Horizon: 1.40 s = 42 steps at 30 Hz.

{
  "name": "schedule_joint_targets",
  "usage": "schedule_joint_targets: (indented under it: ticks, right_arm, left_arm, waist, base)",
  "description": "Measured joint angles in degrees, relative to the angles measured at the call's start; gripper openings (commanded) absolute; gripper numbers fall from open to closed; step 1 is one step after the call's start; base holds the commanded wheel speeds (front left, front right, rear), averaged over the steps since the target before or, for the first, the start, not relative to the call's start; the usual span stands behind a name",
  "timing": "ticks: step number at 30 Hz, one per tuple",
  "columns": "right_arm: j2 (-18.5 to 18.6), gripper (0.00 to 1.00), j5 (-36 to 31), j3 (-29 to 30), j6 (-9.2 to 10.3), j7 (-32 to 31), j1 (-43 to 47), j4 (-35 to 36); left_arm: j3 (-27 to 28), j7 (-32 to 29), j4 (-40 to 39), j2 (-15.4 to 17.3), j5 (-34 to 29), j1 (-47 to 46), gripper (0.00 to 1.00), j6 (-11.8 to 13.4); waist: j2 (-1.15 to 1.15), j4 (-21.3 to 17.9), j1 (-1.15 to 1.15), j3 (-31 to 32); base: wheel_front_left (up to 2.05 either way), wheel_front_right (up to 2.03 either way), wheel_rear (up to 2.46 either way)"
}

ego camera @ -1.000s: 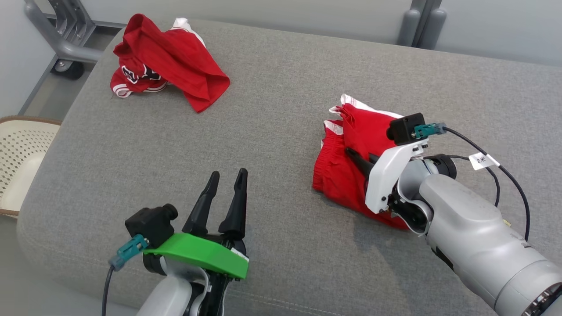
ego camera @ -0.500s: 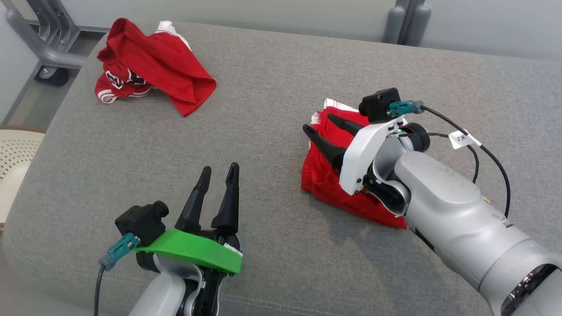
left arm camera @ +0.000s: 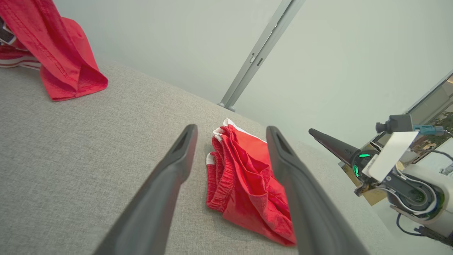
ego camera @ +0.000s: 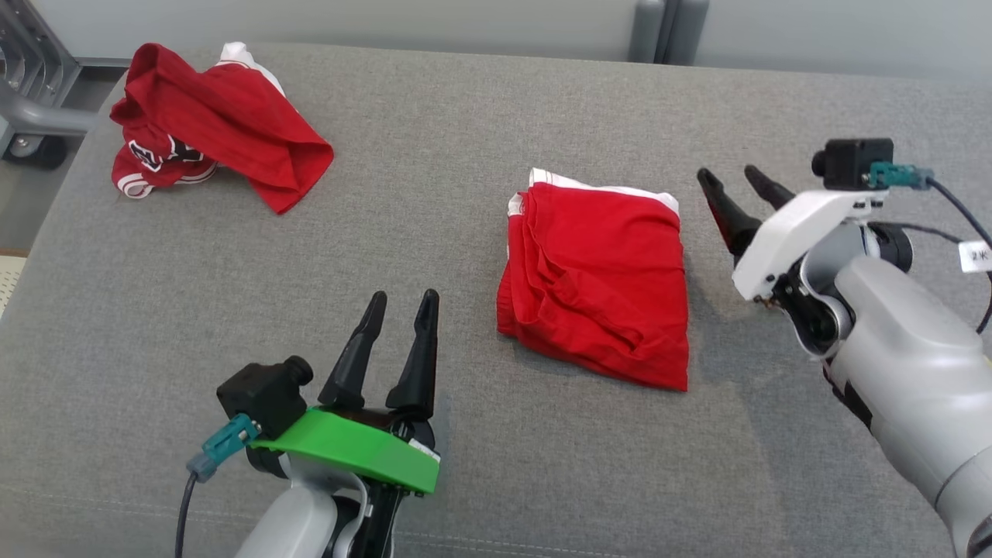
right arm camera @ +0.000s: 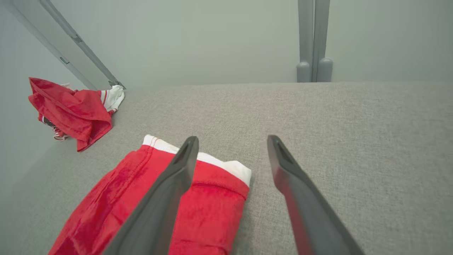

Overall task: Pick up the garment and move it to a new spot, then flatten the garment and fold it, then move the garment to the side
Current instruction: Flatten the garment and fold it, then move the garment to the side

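**Status, near zone.** My left gripper (ego camera: 403,294) hovers at 7 o'clock in the head view, spread wide and empty, over the grey upholstered surface (ego camera: 434,155). The near edge seam runs just below it.

**Status, middle zone.** The folded garment (ego camera: 597,271) lies just to the 3 o'clock side of centre. It is a compact red stack with its white band at the 12 o'clock end. My right gripper (ego camera: 726,171) stands at the stack's 2 o'clock, clear of the cloth, spread wide and empty.

**Progress.** Relocating, flattening and folding appear complete. Whether this spot already counts as "the side" cannot be determined. If not, one shift toward 3 o'clock remains.

**Clearance.** Bare surface surrounds the stack on all sides, with the widest room toward 9 o'clock and 3 o'clock.

**Far zone.** A crumpled red garment (ego camera: 217,128) occupies the 10 o'clock corner, well apart from the stack. Beyond it the surface drops off beside a grey metal frame (ego camera: 31,116). The far edge meets a wall post (ego camera: 663,31) at 12 o'clock.
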State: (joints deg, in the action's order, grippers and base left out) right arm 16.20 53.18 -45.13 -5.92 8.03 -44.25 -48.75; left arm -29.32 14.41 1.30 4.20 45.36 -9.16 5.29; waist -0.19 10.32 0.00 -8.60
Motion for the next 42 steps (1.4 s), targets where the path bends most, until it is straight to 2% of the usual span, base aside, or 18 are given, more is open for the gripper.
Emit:
schedule_joint_targets:
  ticks: [7,24,25,26,27,28,29,30,31,32,42]
  right_arm:
    - [-0.44,1.0,4.42,1.87,-0.12,-0.09,6.03,-2.22]
    - [-3.41,1.0,7.88,1.83,-1.14,-1.48,8.14,-3.03]
    - [-3.41,0.98,7.91,1.83,-1.14,-1.51,8.14,-3.03]
    - [-3.41,0.49,7.91,1.81,-1.14,-1.51,8.14,-3.03]
    - [-3.41,0.44,7.91,1.76,-1.14,-1.52,8.14,-3.03]
    - [-3.42,0.31,7.92,1.69,-1.14,-1.53,8.14,-3.03]
    - [-3.44,0.23,7.92,1.63,-1.14,-1.54,8.15,-3.04]
    - [-3.46,0.04,7.92,1.55,-1.14,-1.54,8.16,-3.08]
    - [-3.46,0.04,7.92,1.41,-1.14,-1.53,8.16,-3.12]
    - [-3.44,0.0,7.92,1.23,-1.14,-1.53,8.17,-3.18]
    - [-2.81,0.0,6.39,-0.53,-1.21,-1.23,7.62,-3.25]
  left_arm:
    - [-0.59,-0.03,-0.23,-0.05,-0.24,-0.01,1.0,0.04]
    - [-0.3,-0.09,0.02,-0.14,-0.25,-0.06,1.0,0.1]
    - [-0.25,-0.08,0.03,-0.14,-0.25,-0.06,1.0,0.1]
    - [-0.21,-0.08,0.07,-0.14,-0.25,-0.06,1.0,0.1]
    - [-0.18,-0.08,0.09,-0.14,-0.25,-0.06,1.0,0.11]
    - [-0.16,-0.08,0.12,-0.14,-0.25,-0.06,1.0,0.11]
    - [-0.16,-0.08,0.14,-0.15,-0.25,-0.06,1.0,0.11]
    - [-0.16,-0.08,0.15,-0.15,-0.25,-0.06,1.0,0.11]
    - [-0.16,-0.08,0.19,-0.15,-0.25,-0.06,1.0,0.11]
    - [-0.15,-0.08,0.21,-0.16,-0.25,-0.06,1.0,0.11]
    - [1.45,-0.08,0.29,0.05,-0.66,-0.04,1.0,0.24]
  waist:
    - [0.0,0.61,0.0,-2.16]
    - [0.0,3.8,0.0,-4.54]
    - [0.0,3.84,0.0,-4.54]
    - [0.0,3.87,0.0,-4.53]
    - [0.0,3.89,0.0,-4.51]
    - [0.0,3.89,0.0,-4.49]
    - [0.0,3.89,0.0,-4.47]
    - [0.0,3.88,0.0,-4.44]
    - [0.0,3.85,0.0,-4.41]
    - [0.0,3.82,0.0,-4.37]
    - [0.0,2.15,0.0,-4.02]
  base:
    - [0.0,0.0,0.0]
    - [0.0,0.0,0.0]
    - [0.0,0.0,0.0]
    - [0.0,0.0,0.0]
    - [0.0,0.0,0.0]
    - [0.0,0.0,0.0]
    - [0.0,0.0,0.0]
    - [0.0,0.0,0.0]
    - [0.0,0.0,0.0]
    - [0.0,0.0,0.0]
    - [0.0,0.0,0.0]
